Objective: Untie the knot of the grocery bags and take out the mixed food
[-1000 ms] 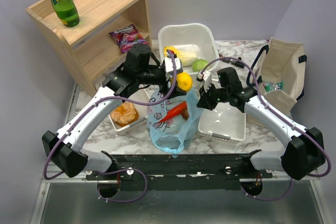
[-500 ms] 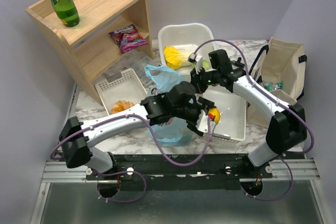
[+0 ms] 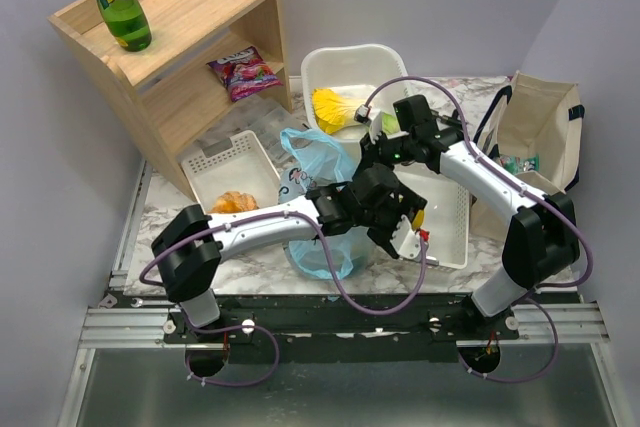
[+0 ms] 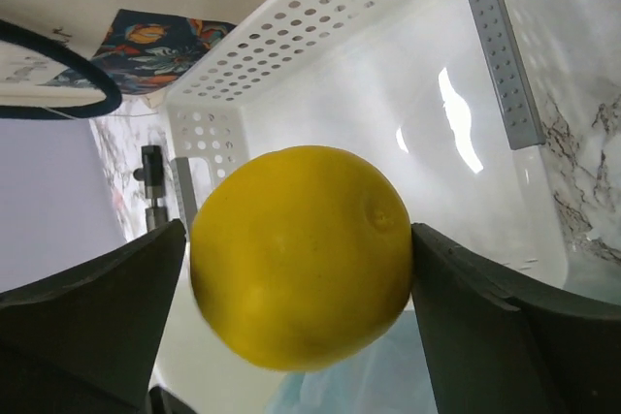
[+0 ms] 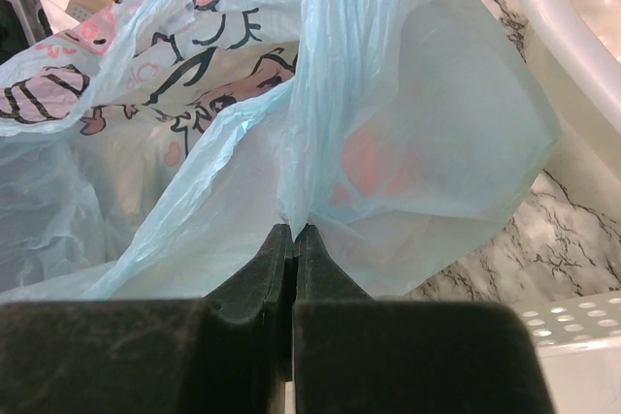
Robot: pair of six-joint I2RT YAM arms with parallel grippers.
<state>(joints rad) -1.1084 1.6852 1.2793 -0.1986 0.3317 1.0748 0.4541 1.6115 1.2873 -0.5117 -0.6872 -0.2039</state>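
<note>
The light-blue bag (image 3: 318, 209) stands open at the table's middle; no knot shows. My left gripper (image 3: 414, 223) reaches across to the right and is opening around a yellow round fruit (image 4: 301, 288), over the white perforated basket (image 3: 448, 209). My right gripper (image 3: 368, 159) is shut on a fold of the bag's rim (image 5: 303, 143), its jaws pressed together. The bread (image 3: 233, 203) lies in the left tray. The leafy cabbage (image 3: 330, 107) and the green cabbage (image 3: 390, 123) lie in the white tub (image 3: 352, 59).
A wooden shelf (image 3: 190, 7) at the back left holds a green bottle (image 3: 120, 2) and a purple packet (image 3: 243, 72). A canvas tote (image 3: 535, 132) stands at the right edge. The left tray (image 3: 222, 155) sits beside the shelf.
My left gripper carried the yellow fruit from above the bag to the right, over the perforated basket. My right gripper moved the bag's rim back and a little left and still pinches it.
</note>
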